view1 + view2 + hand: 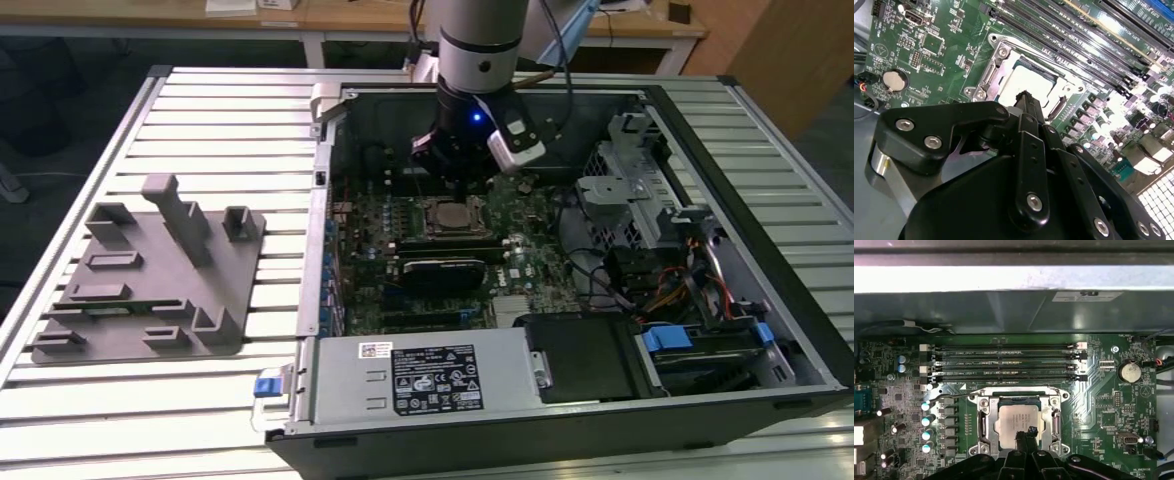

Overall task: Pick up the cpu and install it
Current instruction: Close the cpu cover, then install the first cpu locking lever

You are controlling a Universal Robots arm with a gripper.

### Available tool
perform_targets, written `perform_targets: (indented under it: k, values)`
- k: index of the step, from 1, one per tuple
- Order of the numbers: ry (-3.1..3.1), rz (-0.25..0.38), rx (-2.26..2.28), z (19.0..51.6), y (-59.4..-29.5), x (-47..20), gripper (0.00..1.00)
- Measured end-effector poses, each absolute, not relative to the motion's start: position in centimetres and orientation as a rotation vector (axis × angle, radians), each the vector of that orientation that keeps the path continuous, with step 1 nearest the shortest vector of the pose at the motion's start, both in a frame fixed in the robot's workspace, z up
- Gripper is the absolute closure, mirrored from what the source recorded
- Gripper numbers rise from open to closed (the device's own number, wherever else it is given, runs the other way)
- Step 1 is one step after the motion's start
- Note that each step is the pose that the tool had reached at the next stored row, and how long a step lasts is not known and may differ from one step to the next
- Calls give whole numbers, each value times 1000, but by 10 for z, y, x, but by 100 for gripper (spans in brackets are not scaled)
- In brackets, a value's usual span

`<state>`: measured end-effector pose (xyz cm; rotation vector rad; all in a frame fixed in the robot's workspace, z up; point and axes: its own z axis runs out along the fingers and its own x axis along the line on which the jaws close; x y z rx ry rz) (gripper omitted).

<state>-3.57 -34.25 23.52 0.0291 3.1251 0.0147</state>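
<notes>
seating looks to be the step in hand. from the exterior view's left, the grey fixture (pixel 147 290) lies well apart from the open case (pixel 324 150), where the cpu (pixel 1018 422) lies flat inside its socket frame (pixel 985 420). the gripper (pixel 1026 434) hangs just above it, jaws together, gripping nothing i can see. any next move calls for straight vertical travel: the frame edges and memory slots (pixel 1004 362) stand close, and the drive cage (pixel 627 190) crowds the right.

cpu (pixel 1014 415): smooth silver-grey metal top, soft sheen | socket frame (pixel 983 421): bare bright metal, glossy | motherboard (pixel 1099 400): green board, semi-matt | gripper (pixel 1025 96): matt black links, shiny steel screw heads | fixture (pixel 134 290): grey matt plastic | table (pixel 214 110): pale ribbed metal, satin
</notes>
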Motion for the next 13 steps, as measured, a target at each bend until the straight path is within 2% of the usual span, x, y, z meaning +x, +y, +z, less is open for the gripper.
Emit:
perform_targets:
  k: [13]
  values:
    - [3125,15,33,246,-343,-36,89]
